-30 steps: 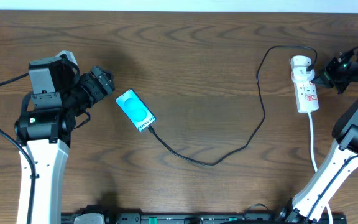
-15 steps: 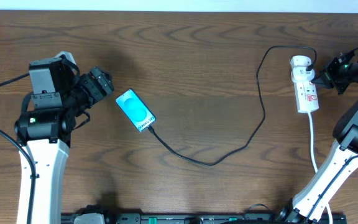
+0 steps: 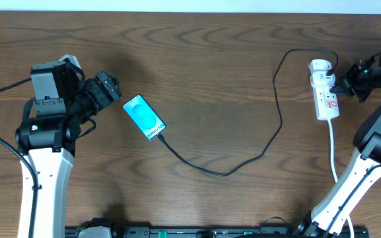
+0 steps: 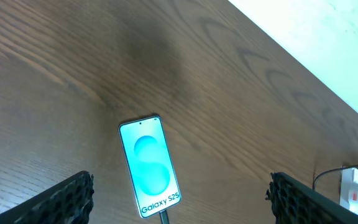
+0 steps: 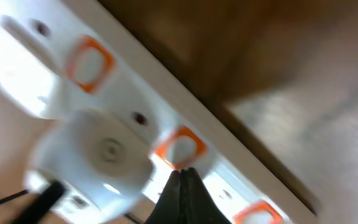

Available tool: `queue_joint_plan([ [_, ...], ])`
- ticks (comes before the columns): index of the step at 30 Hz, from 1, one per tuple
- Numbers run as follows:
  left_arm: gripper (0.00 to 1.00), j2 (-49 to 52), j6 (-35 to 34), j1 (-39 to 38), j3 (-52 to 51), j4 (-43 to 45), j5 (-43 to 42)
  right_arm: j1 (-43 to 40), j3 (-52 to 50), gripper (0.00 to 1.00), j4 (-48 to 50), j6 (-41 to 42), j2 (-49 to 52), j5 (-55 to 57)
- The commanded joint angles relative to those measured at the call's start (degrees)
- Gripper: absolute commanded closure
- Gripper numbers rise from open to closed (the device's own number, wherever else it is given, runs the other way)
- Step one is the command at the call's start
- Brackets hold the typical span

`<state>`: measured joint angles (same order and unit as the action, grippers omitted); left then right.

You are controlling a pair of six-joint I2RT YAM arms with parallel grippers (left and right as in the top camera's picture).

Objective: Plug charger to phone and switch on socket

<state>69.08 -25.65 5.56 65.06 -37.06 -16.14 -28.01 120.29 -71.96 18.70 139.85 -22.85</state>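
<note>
Dark wood-grain table [image 3: 210, 66], overhead and wrist views. Phone [image 3: 144, 117], turquoise screen up, lies left of centre, near left gripper [image 3: 113, 89]; jaws spread wide, holding nothing. Charger [image 3: 243, 162] loops from phone's near end to far end of socket [image 3: 324, 92] at right. Right gripper [image 3: 341, 84], jaws pressed together, tip at socket's red-marked switches; contact not discernible.

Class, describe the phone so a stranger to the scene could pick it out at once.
On the dark wooden table, look at the left half, just right of the left hand. The phone lies flat there, a thin black cable at its lower end; no neighbour shares its bright turquoise screen.
</note>
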Motion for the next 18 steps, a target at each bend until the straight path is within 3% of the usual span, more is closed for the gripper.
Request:
queue_joint_plan([
  [1, 0.09, 0.15, 0.57, 0.24, 0.04, -0.02, 0.81, -0.57, 0.90, 0.99, -1.36, 2.05, -0.55, 14.27],
  [11, 0.09, 0.15, 0.57, 0.24, 0.04, 0.00, 0.83, -8.09, 4.46, 0.99, -4.87, 1.79, -0.87, 15.17],
  [18, 0.09, 0.15, 0.55, 0.24, 0.04, 0.04, 0.83, -8.63, 8.13, 0.99, -7.02, 0.94, -0.87, 15.21],
])
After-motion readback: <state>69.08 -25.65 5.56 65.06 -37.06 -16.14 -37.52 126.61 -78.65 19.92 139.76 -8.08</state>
